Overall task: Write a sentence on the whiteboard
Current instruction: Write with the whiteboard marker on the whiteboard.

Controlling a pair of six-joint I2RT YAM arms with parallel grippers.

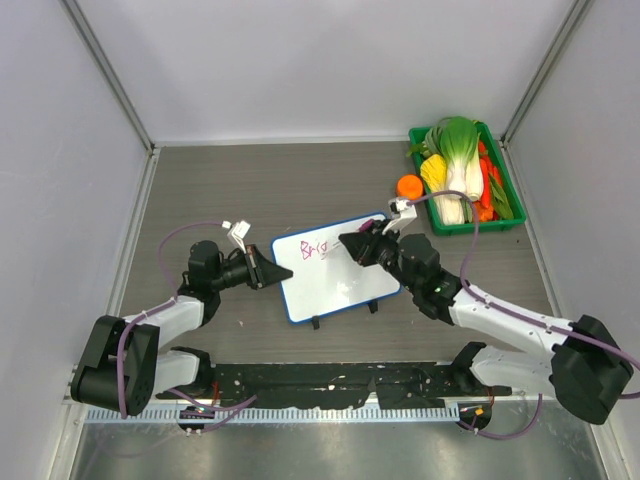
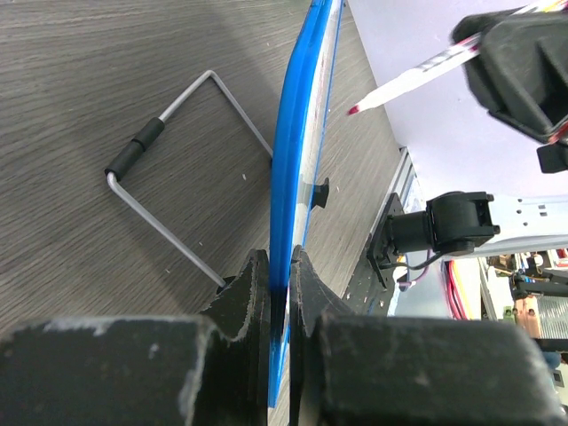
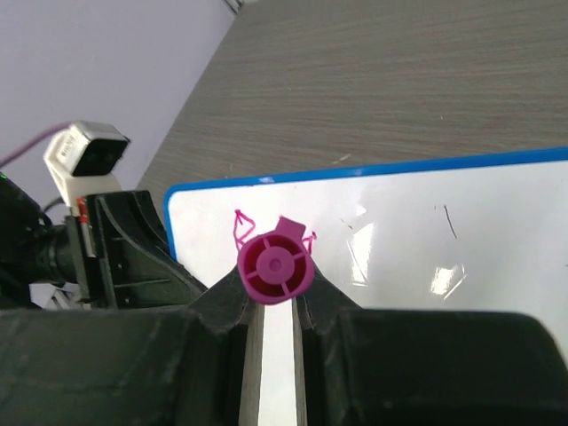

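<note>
Left fingers (image 2: 253, 293) clamp the blue edge of the whiteboard (image 1: 335, 275), steadying it mid-tabletop (image 1: 250, 180) between my arms. My right fingers (image 3: 222, 311) pinch the pink marker (image 3: 275, 266), tip aimed at its face. A few magenta strokes of the sentence (image 1: 315, 249) sit top-left; elsewhere it's blank white.

Surface: we see a grey wood-grain table (image 1: 220, 180) | On it: we count the whiteboard (image 1: 340, 282) on its black feet, a green crate (image 1: 490, 226) far right, an orange ball (image 1: 409, 186) just beside the crate.
</note>
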